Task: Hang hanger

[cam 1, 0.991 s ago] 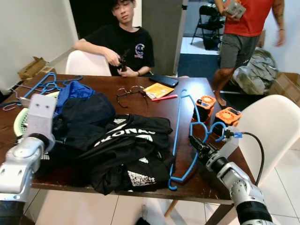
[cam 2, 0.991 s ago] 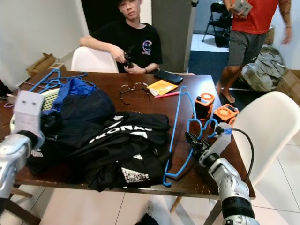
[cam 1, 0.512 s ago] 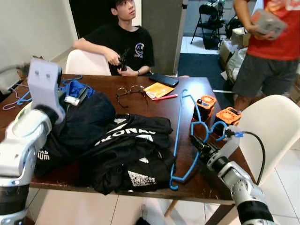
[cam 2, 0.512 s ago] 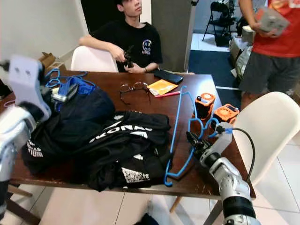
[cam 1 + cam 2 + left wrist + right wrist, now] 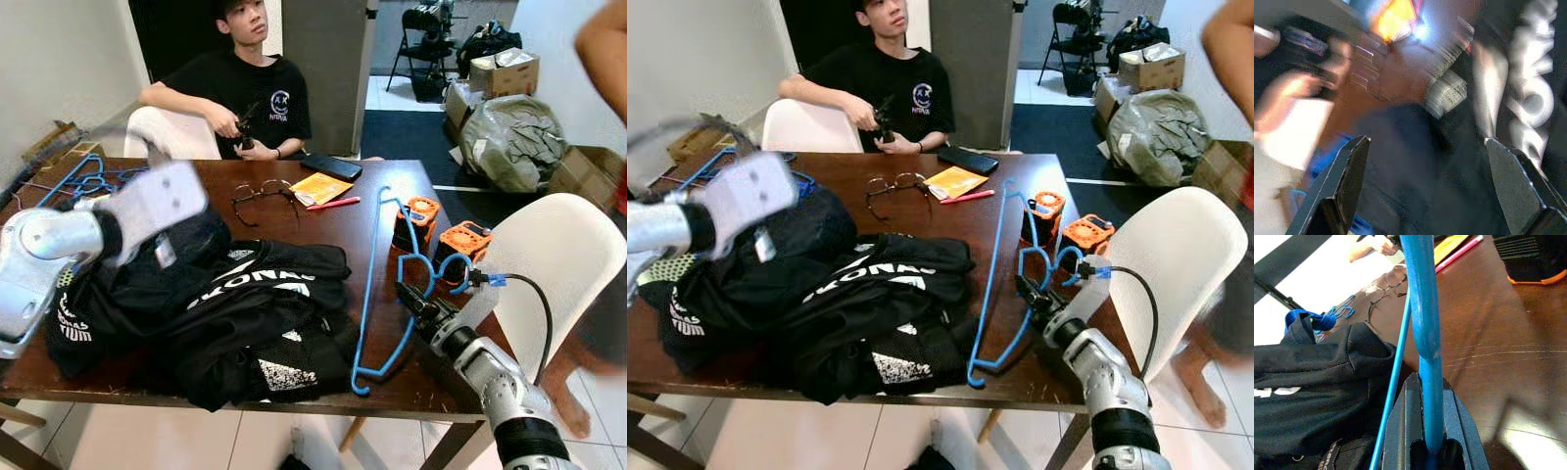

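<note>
The right gripper [image 5: 411, 300] has its jaws pinched tight on the blue hanger [image 5: 370, 284], gripping one bar of it near the hook; in the right wrist view the bar [image 5: 1425, 333] runs straight down between the two fingers [image 5: 1400, 440]. The hanger is held up above the brown table [image 5: 382, 220], its long side stretching from the near edge toward the far side, its hook curling by the gripper. It is just beside the heap of black clothes [image 5: 235, 313], on the heap's right.

The left gripper [image 5: 1425, 186] is spread wide and holds nothing; its view is blurred, with dark cloth under the fingers [image 5: 1347, 171]. The left arm [image 5: 59, 245] is raised over the left part of the heap, its white wrist block [image 5: 157, 206] smeared by motion.

Beyond the hanger, to the heap's right, stand two orange devices [image 5: 446, 230]. Behind the heap lie spectacles [image 5: 260, 193], an orange booklet [image 5: 322, 187], a pink pen [image 5: 338, 204] and a black phone [image 5: 330, 166]. More blue hangers [image 5: 83, 179] lie at the heap's far left.

A person in a black shirt [image 5: 240, 88] sits at the far side on a white chair [image 5: 171, 132]. Another white chair [image 5: 549, 264] stands to the right of the table.
</note>
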Tool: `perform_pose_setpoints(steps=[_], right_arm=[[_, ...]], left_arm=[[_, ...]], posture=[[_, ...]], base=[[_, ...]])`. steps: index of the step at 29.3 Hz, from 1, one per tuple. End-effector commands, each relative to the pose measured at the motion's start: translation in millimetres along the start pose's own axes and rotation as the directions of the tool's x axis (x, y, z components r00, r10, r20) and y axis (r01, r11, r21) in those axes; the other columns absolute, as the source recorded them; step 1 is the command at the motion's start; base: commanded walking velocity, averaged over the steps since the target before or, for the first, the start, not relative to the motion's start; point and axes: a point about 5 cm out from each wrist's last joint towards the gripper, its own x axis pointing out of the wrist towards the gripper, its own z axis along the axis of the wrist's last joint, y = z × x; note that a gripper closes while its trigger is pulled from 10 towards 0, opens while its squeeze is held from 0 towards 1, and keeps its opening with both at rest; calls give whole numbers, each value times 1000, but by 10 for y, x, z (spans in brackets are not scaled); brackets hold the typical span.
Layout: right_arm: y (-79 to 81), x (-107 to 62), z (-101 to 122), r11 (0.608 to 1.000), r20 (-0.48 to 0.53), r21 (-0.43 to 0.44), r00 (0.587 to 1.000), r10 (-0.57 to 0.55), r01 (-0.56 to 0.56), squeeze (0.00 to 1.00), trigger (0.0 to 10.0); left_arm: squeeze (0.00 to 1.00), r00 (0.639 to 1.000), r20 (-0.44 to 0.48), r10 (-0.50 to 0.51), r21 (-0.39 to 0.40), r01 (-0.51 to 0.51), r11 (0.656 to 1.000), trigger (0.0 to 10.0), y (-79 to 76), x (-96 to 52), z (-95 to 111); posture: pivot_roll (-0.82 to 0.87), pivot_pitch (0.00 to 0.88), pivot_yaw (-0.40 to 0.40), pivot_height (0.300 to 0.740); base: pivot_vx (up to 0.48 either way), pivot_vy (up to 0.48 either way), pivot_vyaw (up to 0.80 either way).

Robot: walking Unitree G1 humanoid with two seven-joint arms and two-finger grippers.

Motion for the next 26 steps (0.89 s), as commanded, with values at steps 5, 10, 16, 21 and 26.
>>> perform_pose_setpoints(steps=[5,10,16,21,26], right_arm=[[-38,-19,-89,1000,-44,2,999,-26,26,0,10000],[-38,-13,-87,1000,-45,2,999,-27,28,0,10000],[-53,-27,-90,999,-49,-2,998,-34,34,0,10000],[-68,-41,-94,999,-52,-2,998,-39,39,0,10000],[-72,-46,-95,999,-53,2,998,-39,39,0,10000]], left_arm=[[0,975,-105,-193,-58,188,980,10000,113,-134,-124],[0,947,-41,-318,-72,315,947,10000,153,-65,-76],[0,878,22,-478,-61,478,876,10000,188,54,-17],[0,807,-214,-550,-121,537,835,10000,154,79,-360],[0,769,-263,-583,-135,569,811,10000,130,71,-445]], posture=[[6,0,0,740],[-8,0,3,740],[-22,0,9,740],[-23,0,14,740],[-23,0,11,740]], base=[[0,0,0],[0,0,0],[0,0,0],[0,0,0],[0,0,0]])
